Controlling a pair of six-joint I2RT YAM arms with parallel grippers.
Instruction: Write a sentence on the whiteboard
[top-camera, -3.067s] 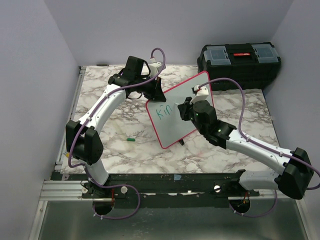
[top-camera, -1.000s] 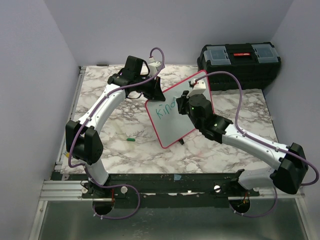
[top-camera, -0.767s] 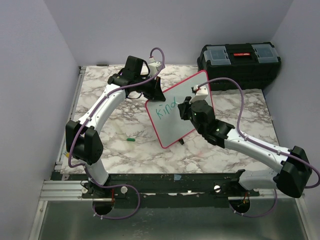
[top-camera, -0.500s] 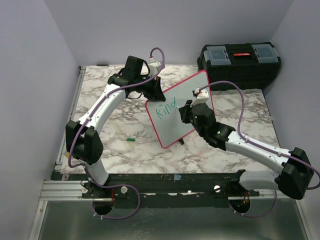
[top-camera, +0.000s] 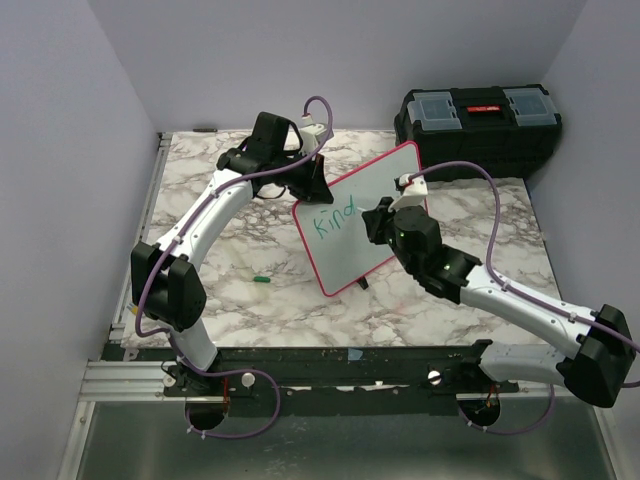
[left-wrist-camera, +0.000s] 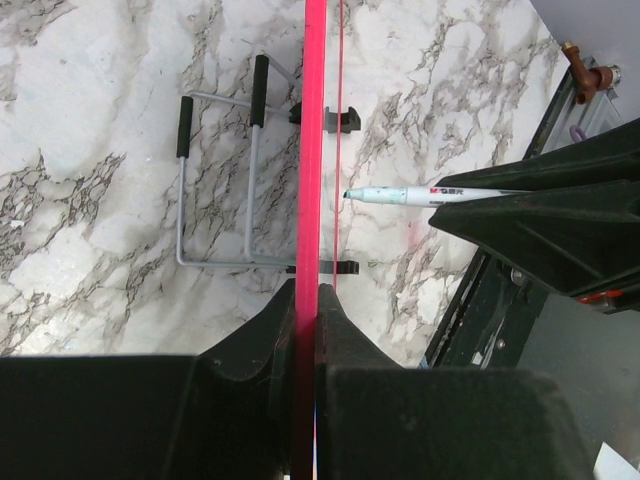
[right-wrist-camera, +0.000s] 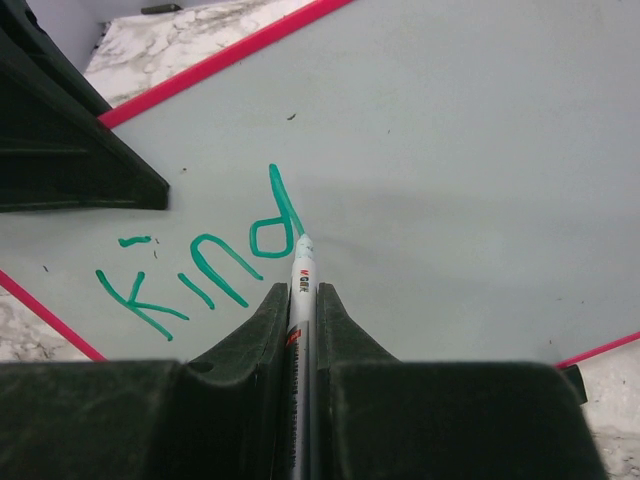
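The whiteboard, white with a red-pink rim, stands tilted over the marble table. My left gripper is shut on its upper left corner; in the left wrist view the rim runs edge-on between the left gripper's closed jaws. The sentence so written reads "Kind" in green. My right gripper is shut on a white marker, whose tip is just off the board near the foot of the "d". From above, the right gripper sits just right of the lettering.
A black toolbox stands at the back right. A small green cap lies on the table left of the board. A wire stand lies on the marble behind the board. Purple walls close in both sides.
The lettering has grown from "Kin" to "Kind". Over the last second my right gripper has drifted a little right and down with the marker; the left arm has stayed still.
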